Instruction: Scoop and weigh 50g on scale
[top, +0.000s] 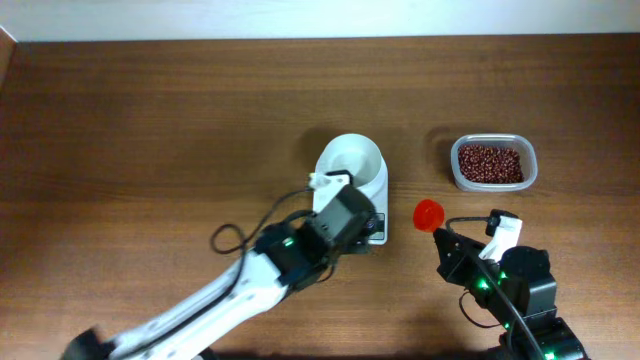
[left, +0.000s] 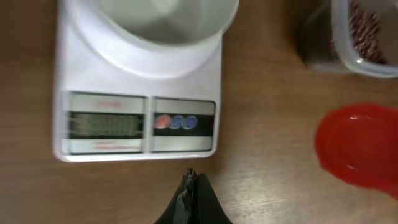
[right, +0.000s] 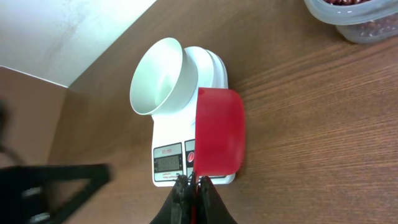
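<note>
Scooping looks unstarted: right gripper (right: 190, 184) pinches the empty scoop (right: 219, 134); left gripper (left: 190, 182), fingers pressed together, by the scale (left: 137, 93); next, dip into beans (top: 490, 163).

arms (top: 330, 222) black, white links (top: 190, 312), green leds (top: 289, 241), looped black cable (top: 226, 238)

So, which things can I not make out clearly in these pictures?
1. Reading of the scale: blurred in the left wrist view, covered by the left arm overhead, too small in the right wrist view.
2. The tub of beans: cut off by the frame edges in both wrist views.
3. Handle of the red scoop: mostly hidden by the right gripper in its own view.
</note>
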